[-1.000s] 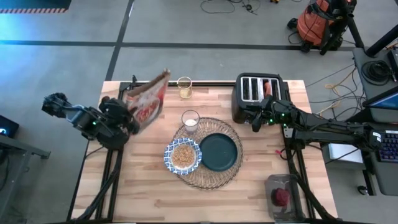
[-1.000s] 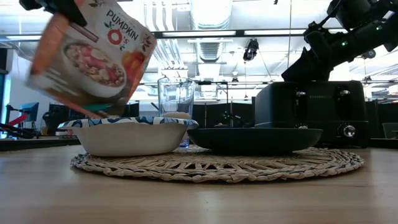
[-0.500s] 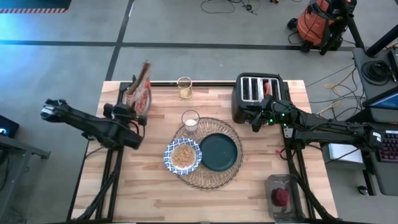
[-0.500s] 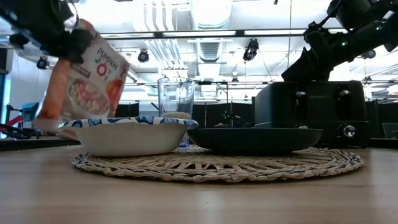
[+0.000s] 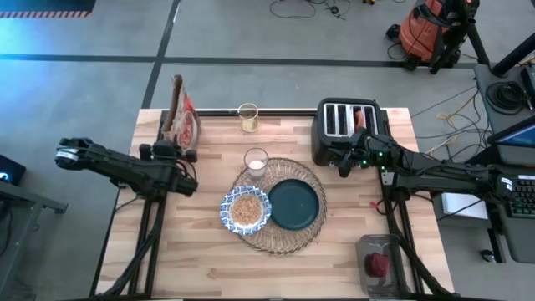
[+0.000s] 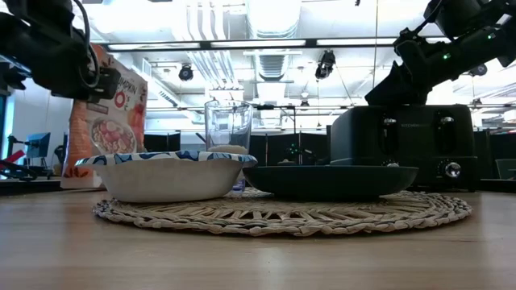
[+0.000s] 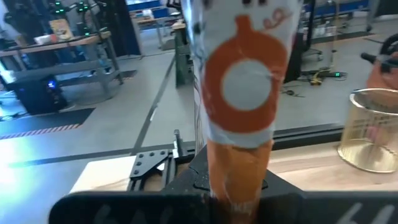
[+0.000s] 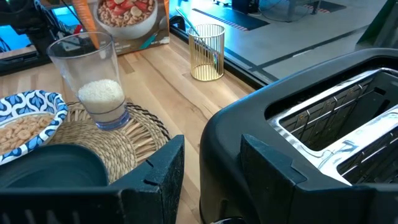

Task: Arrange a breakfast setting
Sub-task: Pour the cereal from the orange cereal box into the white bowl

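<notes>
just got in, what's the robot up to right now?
Breakfast setup. The left gripper is shut on the cereal bag, holding it upright at the table's far left corner. The patterned bowl has cereal in it and sits on the woven placemat beside the empty teal plate, with the glass behind it. The right gripper hangs part open by the toaster.

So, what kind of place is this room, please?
Probably a robotics lab or workshop, not a home kitchen: bare concrete floor, exposed ceiling ducts, loose cables, and an orange shop vacuum behind the wooden table.
</notes>
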